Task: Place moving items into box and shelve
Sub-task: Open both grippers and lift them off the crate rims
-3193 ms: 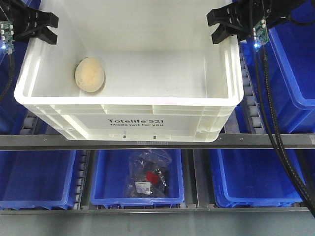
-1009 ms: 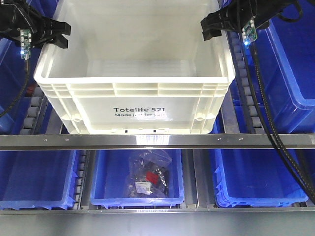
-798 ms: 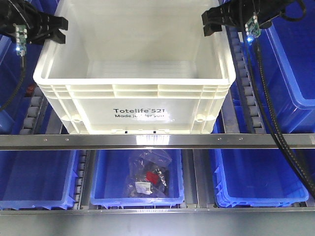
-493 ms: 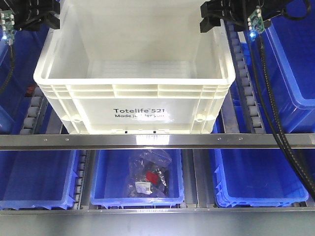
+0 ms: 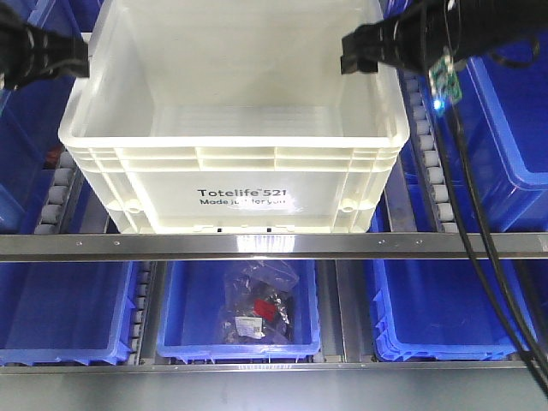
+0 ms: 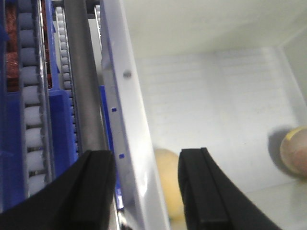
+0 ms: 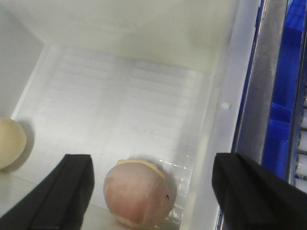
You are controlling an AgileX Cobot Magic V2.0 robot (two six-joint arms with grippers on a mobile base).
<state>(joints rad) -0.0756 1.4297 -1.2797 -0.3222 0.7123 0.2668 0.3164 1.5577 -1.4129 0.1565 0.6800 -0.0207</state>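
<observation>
The box point(image 5: 231, 184), off-white with black "Totelife 521" print, sits level on the shelf rollers. From the front the balls inside are hidden. The left wrist view shows a cream-yellow ball point(image 6: 169, 178) against the box's left wall point(image 6: 125, 120) and a pinkish-brown ball point(image 6: 296, 154) at the right. My left gripper point(image 6: 151, 191) is open, its fingers straddling that wall. In the right wrist view the pinkish-brown ball point(image 7: 139, 194) lies by the right wall point(image 7: 218, 143) and the cream ball point(image 7: 9, 141) at the left. My right gripper point(image 7: 163, 191) is wide open astride that wall.
Blue bins point(image 5: 505, 128) flank the box, and others stand on the shelf below. The middle lower bin holds a clear bag of dark and red parts point(image 5: 257, 308). A metal shelf rail point(image 5: 274, 246) runs across in front. Roller tracks point(image 5: 432, 171) lie beside the box.
About three seconds ago the box was tilted and further forward; since then it has settled back on the rollers. In the last second it stayed still while both grippers shifted slightly at its rim.
</observation>
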